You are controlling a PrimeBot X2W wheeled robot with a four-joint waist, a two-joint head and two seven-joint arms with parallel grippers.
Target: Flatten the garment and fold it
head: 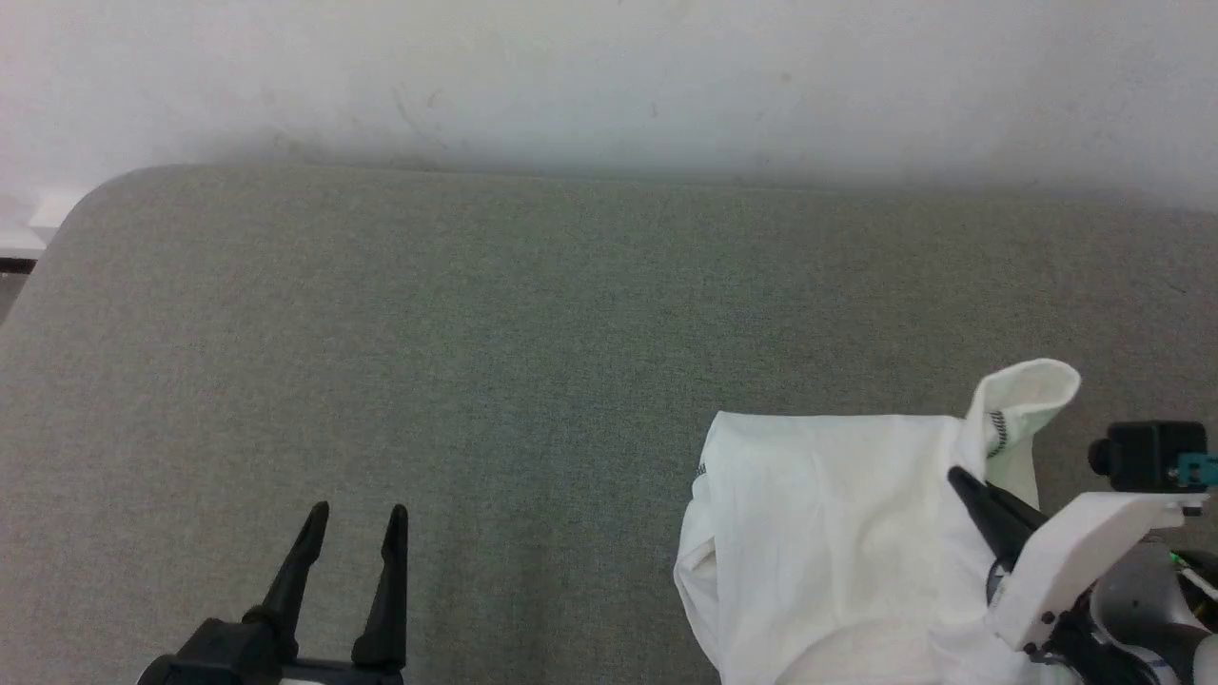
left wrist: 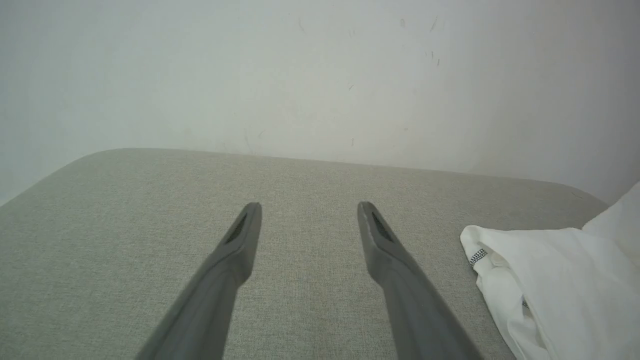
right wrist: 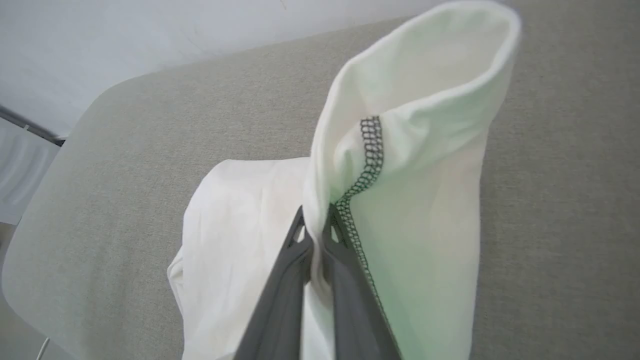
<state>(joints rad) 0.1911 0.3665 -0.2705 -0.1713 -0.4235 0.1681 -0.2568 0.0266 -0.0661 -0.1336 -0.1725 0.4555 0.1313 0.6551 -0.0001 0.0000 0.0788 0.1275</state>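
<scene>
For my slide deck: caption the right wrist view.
Right end effector shut on the garment beside its dark-stitched seam, over the grey surface.

The garment (head: 837,533) is found crumpled, not flattened, on the grey fabric surface (head: 476,333), at the robot's near right. Thin white cloth is noted, wrinkled, with dark grey stitching along a seam. One tubular, sleeve-like end is held raised with its opening uppermost, the cloth beside the seam being pinched by the right gripper (right wrist: 314,227).
</scene>
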